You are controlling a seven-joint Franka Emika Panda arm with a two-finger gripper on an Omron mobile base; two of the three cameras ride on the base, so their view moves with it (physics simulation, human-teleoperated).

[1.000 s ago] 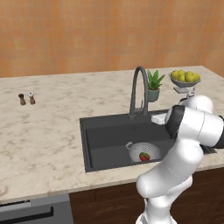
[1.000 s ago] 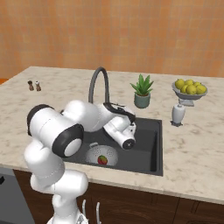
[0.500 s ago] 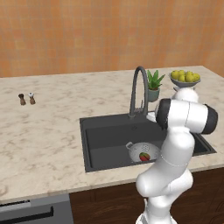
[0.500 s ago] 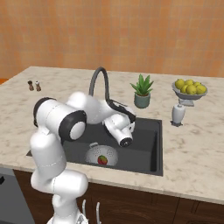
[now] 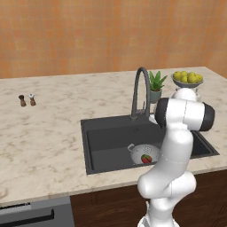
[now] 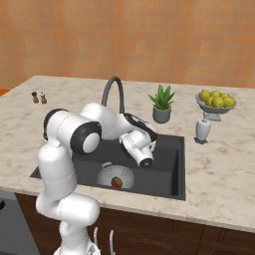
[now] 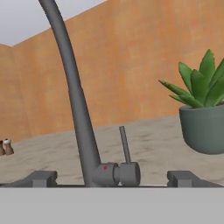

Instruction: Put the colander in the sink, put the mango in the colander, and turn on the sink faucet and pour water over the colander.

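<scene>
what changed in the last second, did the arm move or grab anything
The arm swung its elbow up and over, drawing the open gripper back toward the faucet; its fingers now flank the lever. Nothing was grasped. The mango stayed in the colander in the sink; no water.

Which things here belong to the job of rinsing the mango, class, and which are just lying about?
Job: colander in the sink, mango inside it, sink faucet, open gripper facing its lever.

Lying about: potted plant, bowl of lemons, two shakers, white jar.
</scene>
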